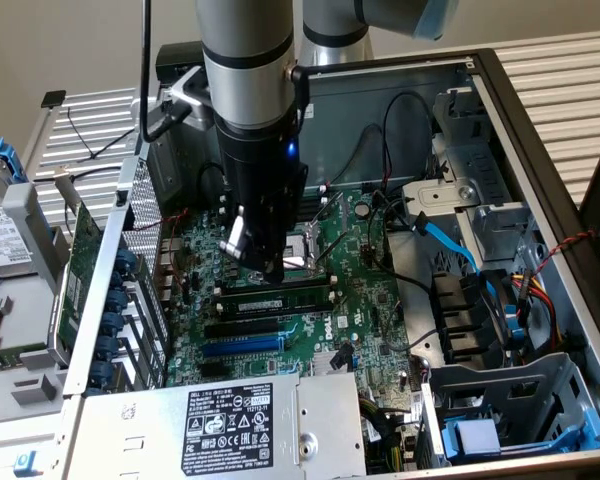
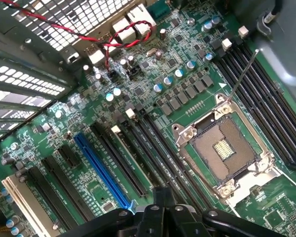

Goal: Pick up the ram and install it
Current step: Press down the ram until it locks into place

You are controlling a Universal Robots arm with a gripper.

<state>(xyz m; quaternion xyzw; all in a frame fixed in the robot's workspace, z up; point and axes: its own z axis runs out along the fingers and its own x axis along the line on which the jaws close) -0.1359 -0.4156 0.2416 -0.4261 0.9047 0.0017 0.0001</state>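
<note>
The ram [image 1: 290, 297], a thin green stick with black chips, stands on edge in one of the long black memory slots just in front of the CPU socket [image 1: 305, 250]. My gripper [image 1: 268, 270] hangs straight down over the ram's middle, close above it; I cannot tell if it touches. In the wrist view my gripper [image 2: 164, 193] has its dark fingers pressed together, shut with nothing between them, over the row of memory slots [image 2: 153, 148] beside the open CPU socket [image 2: 224, 148].
The motherboard lies in an open PC case. A blue expansion slot [image 1: 242, 345] and the power supply [image 1: 230, 425] are in front. A green expansion card [image 1: 80, 250] stands outside the case wall. Cables and a blue SATA lead [image 1: 450, 240] crowd the exterior view's right. A red-black wire [image 2: 89, 37] crosses the rear grille.
</note>
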